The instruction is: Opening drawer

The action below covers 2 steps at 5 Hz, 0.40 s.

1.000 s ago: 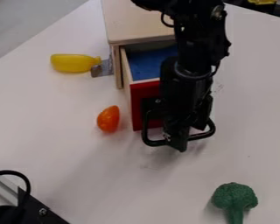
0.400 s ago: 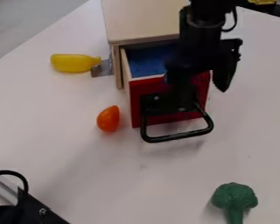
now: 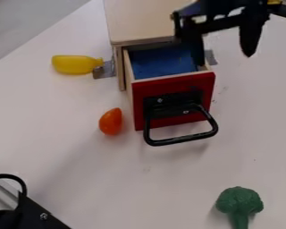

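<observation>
Drawer front (image 3: 169, 86) red, drawer floor (image 3: 160, 63) blue, handle (image 3: 181, 139) black. Cabinet (image 3: 142, 22) pale tan. Bulbous toy (image 3: 74, 65) yellow; oval toy (image 3: 111, 121) orange; broccoli (image 3: 239, 201) green. Bench (image 3: 109, 179) off-white. Hand (image 3: 224, 59) black.

A black robot arm (image 3: 220, 6) comes in from the top edge of the view, right of the middle. At its end is a black two-finger gripper (image 3: 224, 60), high up and hanging downward. Its two dark fingers (image 3: 251, 38) are spread wide, with a broad gap between them. A narrow dark bar runs across above them, tilted slightly up toward the picture's right. The finger on that side narrows to a point; the other tip sits slightly lower in the view.
</observation>
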### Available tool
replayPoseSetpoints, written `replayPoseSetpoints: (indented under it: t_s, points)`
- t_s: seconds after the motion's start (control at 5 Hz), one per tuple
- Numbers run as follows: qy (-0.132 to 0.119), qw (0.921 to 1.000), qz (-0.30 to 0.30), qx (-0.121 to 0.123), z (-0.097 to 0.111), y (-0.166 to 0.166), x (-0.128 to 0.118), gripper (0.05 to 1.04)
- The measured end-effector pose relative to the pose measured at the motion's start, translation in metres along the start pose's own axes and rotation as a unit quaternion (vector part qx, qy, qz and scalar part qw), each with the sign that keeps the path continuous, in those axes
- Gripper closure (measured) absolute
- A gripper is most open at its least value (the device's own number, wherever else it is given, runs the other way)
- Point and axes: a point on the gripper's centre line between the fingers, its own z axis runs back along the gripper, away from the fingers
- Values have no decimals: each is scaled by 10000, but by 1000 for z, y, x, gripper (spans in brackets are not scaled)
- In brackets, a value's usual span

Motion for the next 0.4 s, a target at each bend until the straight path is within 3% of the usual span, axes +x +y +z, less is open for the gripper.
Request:
replayPoseSetpoints:
  t_s: [0.2,0.4]
  points:
    - [-228,9986,-472,-114,23,-11,-3,84]
    - [-229,9981,-548,-134,23,-13,-6,84]
